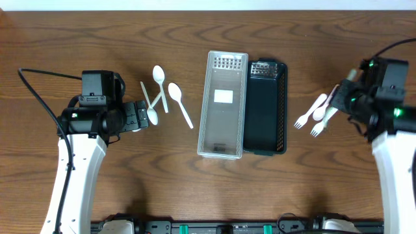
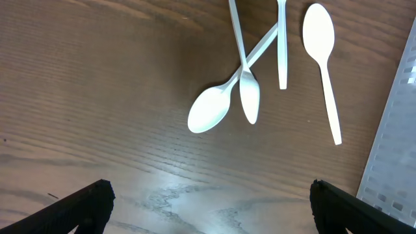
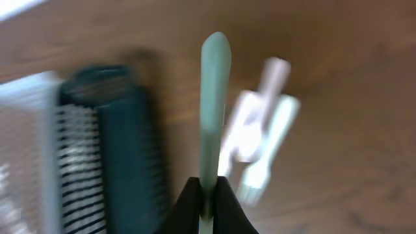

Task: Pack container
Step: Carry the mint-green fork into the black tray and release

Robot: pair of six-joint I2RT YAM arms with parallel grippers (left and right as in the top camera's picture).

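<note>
On the left, the left gripper [image 2: 211, 195] hung low over the wooden table [image 1: 97, 39] with its two dark fingers [image 2: 91, 203] spread wide, only their tips showing at the wrist view's bottom corners. Just ahead of it lay a loose group of white spoons [image 2: 209, 110], two handles crossing. One spoon's bowl was cut off by the top edge. The clear container [image 1: 224, 130] sat mid-table, long side touching the black container [image 1: 266, 114] on its right. Beyond them lay white forks [image 1: 307, 119] and a spoon, partly hidden under the right gripper [image 3: 207, 190]. Its fingers were closed on the stem of a pale utensil [image 3: 213, 97]. The right wrist view was badly blurred, so fork or spoon could not be told.
</note>
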